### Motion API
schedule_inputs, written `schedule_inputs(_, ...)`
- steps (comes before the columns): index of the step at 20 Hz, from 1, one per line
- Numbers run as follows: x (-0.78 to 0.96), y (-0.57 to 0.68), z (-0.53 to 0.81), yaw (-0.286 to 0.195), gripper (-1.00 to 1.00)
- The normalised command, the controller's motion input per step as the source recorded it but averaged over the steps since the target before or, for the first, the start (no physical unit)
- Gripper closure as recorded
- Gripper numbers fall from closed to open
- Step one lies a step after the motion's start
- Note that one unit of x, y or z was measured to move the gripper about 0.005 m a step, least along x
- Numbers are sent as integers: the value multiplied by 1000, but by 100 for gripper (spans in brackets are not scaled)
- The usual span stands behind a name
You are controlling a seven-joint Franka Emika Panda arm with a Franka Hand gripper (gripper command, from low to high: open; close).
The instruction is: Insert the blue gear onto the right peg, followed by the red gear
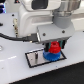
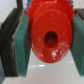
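Note:
In the exterior view my gripper (image 1: 53,46) is shut on the red gear (image 1: 54,49). It holds the gear just above the blue gear (image 1: 50,56), which lies on the grey plate with a black rim (image 1: 34,59), at the plate's end on the exterior view's right. I cannot tell whether the two gears touch. The right peg is hidden under the gears. In the wrist view the red gear (image 2: 50,37), with its centre hole, fills the space between the teal pads (image 2: 22,47) of my gripper (image 2: 49,44).
The white table (image 1: 15,70) carries the plate. A black cable (image 1: 12,36) runs along the arm on the exterior view's left. The arm's white body (image 1: 35,20) fills the upper part of the view.

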Motion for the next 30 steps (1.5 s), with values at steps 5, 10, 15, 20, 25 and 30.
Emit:
schedule_inputs(5,57,-105,-1,0,100)
schedule_inputs(10,136,-198,-119,0,100)
schedule_inputs(15,228,-179,-107,0,100)
schedule_inputs(20,270,-72,-69,0,100)
schedule_inputs(25,270,3,49,0,100)
schedule_inputs(30,178,1,254,0,100)
